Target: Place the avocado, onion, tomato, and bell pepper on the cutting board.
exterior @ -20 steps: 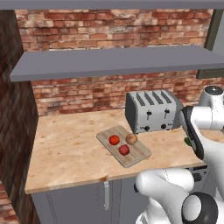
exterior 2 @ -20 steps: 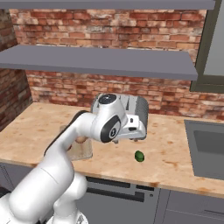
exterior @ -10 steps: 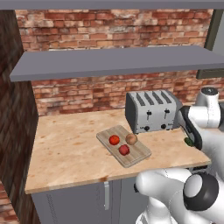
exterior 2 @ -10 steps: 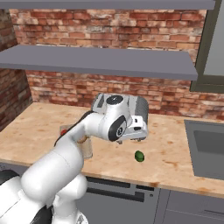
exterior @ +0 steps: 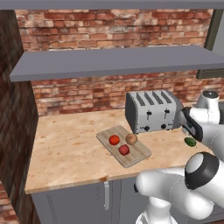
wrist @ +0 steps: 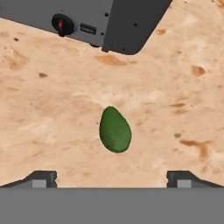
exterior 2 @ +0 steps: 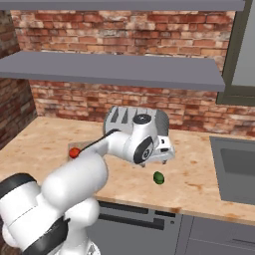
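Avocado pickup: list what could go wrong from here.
1. The avocado is smooth and oval, lying loose on the counter; closing fingers may squirt it aside.
2. The toaster stands close beyond it, so a descending gripper risks clipping it.
3. The tomato, onion and bell pepper crowd the cutting board.
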### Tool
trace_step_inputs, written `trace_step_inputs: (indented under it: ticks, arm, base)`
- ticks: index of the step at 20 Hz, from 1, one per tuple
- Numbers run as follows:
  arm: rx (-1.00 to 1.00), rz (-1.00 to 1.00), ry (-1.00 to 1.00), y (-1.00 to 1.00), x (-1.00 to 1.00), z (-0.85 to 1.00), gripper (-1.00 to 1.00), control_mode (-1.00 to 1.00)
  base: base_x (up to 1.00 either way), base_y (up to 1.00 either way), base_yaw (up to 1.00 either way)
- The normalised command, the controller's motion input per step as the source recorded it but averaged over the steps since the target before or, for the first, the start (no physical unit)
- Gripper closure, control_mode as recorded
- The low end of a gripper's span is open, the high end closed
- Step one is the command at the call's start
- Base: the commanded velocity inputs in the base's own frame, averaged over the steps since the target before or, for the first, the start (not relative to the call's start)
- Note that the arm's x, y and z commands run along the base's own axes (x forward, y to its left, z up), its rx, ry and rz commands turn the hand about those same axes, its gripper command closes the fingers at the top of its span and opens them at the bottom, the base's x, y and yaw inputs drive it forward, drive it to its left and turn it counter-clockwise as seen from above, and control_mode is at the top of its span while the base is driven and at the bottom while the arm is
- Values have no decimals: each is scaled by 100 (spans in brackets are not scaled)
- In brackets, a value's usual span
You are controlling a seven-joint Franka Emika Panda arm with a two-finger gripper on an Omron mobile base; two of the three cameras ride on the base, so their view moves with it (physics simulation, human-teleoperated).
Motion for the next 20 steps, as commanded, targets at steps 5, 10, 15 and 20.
trace_step_inputs:
  ticks: [5, 10, 15, 20]
  arm:
    - [2, 1, 8, -3, 27, -20, -100, -100]
    - [2, 0, 7, 0, 10, -19, -100, -100]
    - [0, 0, 6, 0, 0, -26, -100, -100]
    - [0, 0, 4, 0, 1, -26, -100, -100]
  base:
    - [0, 0, 0]
    - [0, 0, 0]
    - [0, 0, 0]
    - [0, 0, 0]
